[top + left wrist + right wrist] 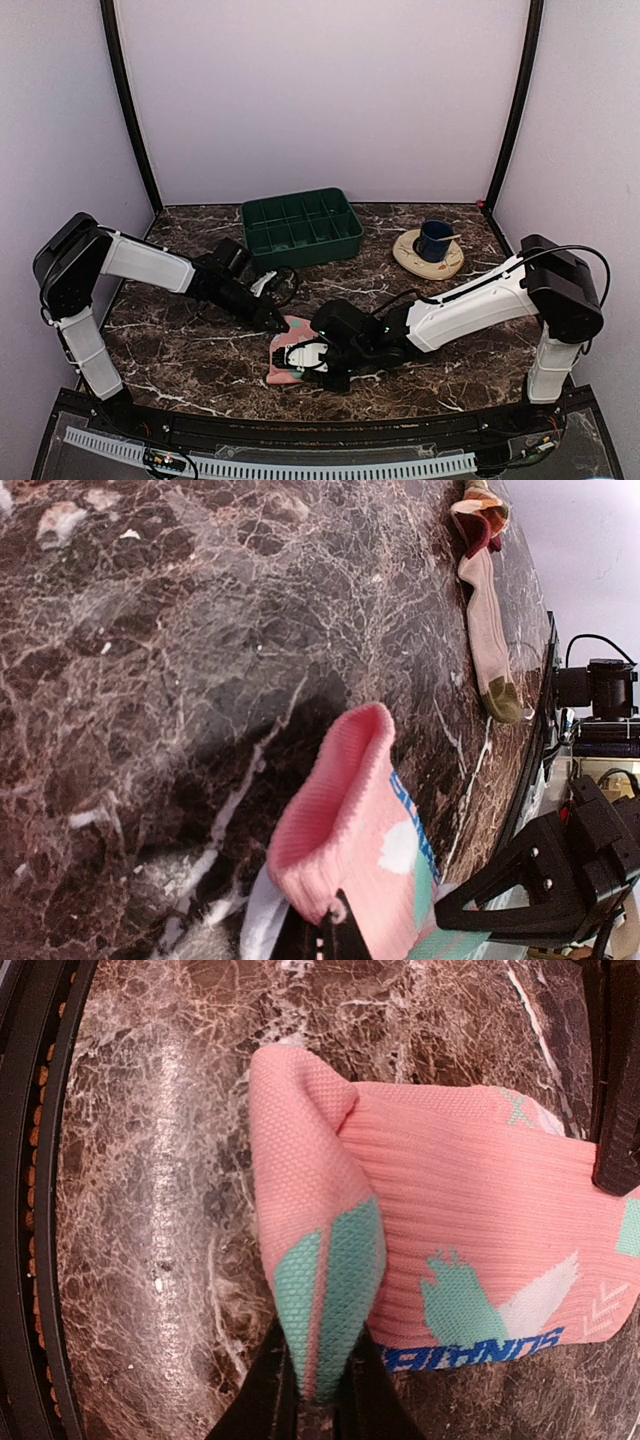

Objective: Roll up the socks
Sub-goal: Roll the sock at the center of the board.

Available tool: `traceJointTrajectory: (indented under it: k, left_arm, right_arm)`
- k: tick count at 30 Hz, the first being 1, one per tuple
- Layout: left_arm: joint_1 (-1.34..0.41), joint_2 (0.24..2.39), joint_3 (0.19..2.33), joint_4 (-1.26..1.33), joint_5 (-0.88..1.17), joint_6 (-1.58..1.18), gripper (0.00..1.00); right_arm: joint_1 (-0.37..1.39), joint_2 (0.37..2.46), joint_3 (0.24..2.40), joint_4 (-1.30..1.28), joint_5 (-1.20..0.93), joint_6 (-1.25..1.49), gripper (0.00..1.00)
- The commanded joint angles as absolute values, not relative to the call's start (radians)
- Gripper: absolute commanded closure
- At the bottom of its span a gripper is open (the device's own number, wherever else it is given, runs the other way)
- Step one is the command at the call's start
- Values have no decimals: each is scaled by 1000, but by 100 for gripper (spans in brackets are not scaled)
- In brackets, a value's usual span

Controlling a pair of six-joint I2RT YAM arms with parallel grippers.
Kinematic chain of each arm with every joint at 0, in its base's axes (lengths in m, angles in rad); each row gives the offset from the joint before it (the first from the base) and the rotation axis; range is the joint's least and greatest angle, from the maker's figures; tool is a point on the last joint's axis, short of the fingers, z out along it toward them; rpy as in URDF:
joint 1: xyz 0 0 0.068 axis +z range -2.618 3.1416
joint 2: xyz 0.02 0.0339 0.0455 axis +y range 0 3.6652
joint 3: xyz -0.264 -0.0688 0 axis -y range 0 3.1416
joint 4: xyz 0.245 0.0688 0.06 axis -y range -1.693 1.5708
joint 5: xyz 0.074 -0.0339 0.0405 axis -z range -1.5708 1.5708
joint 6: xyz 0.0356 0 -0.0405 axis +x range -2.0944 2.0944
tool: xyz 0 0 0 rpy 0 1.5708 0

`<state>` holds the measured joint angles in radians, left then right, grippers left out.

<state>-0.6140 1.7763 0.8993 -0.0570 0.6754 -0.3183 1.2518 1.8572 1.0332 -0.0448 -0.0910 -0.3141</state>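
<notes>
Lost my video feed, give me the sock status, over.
Left gripper shut on pink sock cuff. Right gripper pinching its folded teal-patched end. Tan sock lies apart, untouched. Nothing blocking.

Lying front-centre on the worktop (pixel 180 350): a sock (pixel 280 372). Standing behind it: a tray (pixel 300 228); sitting right of tray, apparently on saucer (pixel 450 266): cup (pixel 435 240).

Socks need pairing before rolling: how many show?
2. The pink sock lies front-centre in the top view; the tan sock lies flat apart, in the left wrist view. Others may be hidden.
</notes>
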Motion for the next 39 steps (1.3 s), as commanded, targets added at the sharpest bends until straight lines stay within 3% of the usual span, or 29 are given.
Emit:
traceJointTrajectory:
  k: [1, 15, 30, 39]
  left_arm:
    - [-592, 1712, 898, -44, 671, -320, 100]
    - [-593, 1486, 807, -175, 483, -381, 100]
    - [-592, 1565, 710, -117, 471, -390, 100]
    - [-592, 1618, 718, -122, 475, -380, 100]
  right_arm:
    - [1250, 1846, 1014, -44, -98, -316, 97]
    - [1247, 1841, 1007, -38, -94, -305, 97]
    - [1247, 1859, 1044, -96, -146, -314, 97]
    - [1209, 1905, 1134, -208, -320, -288, 97]
